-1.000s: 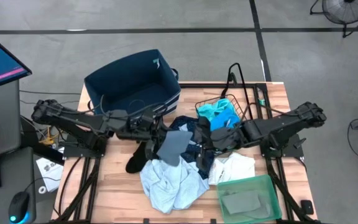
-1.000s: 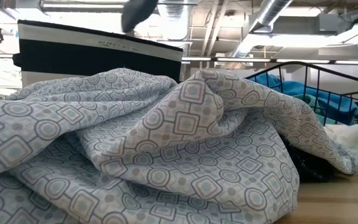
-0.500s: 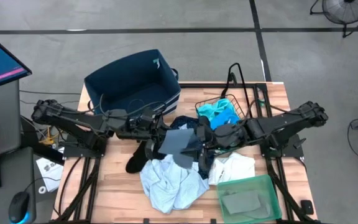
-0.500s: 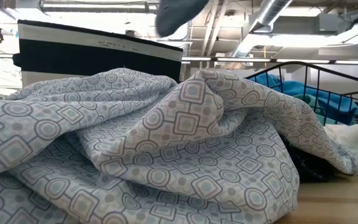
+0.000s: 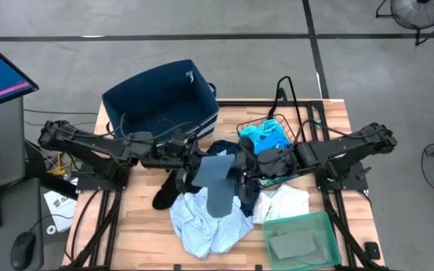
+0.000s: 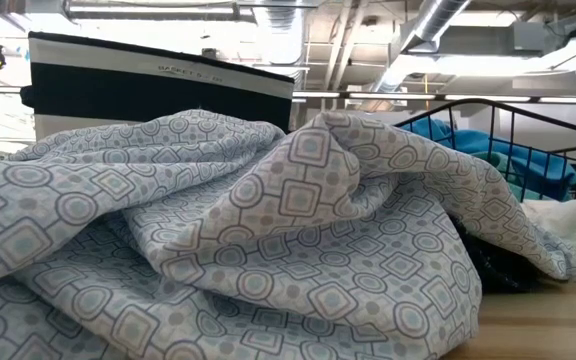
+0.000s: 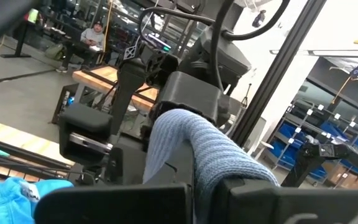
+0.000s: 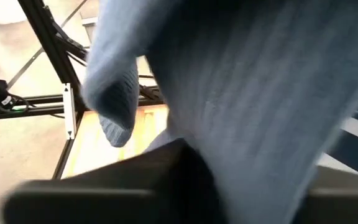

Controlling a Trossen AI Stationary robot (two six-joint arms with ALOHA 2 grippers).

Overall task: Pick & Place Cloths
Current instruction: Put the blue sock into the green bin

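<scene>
A grey-blue ribbed cloth [image 5: 217, 184] hangs in the air over the middle of the table, between my two grippers. My left gripper [image 5: 196, 164] reaches in from the table's left and is shut on it. My right gripper [image 5: 238, 169] comes from the table's right and meets the same cloth [image 8: 247, 93], which fills its wrist view. Under them a pale patterned cloth [image 5: 206, 222] lies crumpled on the wood. A black cloth [image 5: 168, 192], a dark cloth [image 5: 241, 199] and a white cloth [image 5: 281, 202] lie around it. My left gripper pinches one end of the ribbed cloth [image 7: 213, 168] between its two fingers, coming roughly level from the table's left. The cloth arches out of the fingers toward the other gripper, clear of the table. My right gripper is closing on the cloth's other part [image 8: 185, 124], slanting slightly down from the table's right. The cloth itself covers the place of contact. A loose flap [image 5: 218, 199] hangs below the fingers.
A navy fabric bin [image 5: 160, 98] stands at the far left. A wire basket [image 5: 296, 124] holding a turquoise cloth [image 5: 266, 135] stands at the far right. A green tray [image 5: 296, 219] with a grey cloth [image 5: 292, 245] sits at the near right corner.
The ribbed cloth's free part has swung from beside my left gripper toward my right gripper. It now hangs lower between the two, toward the table's near edge. Both arms have stayed almost where they were.
</scene>
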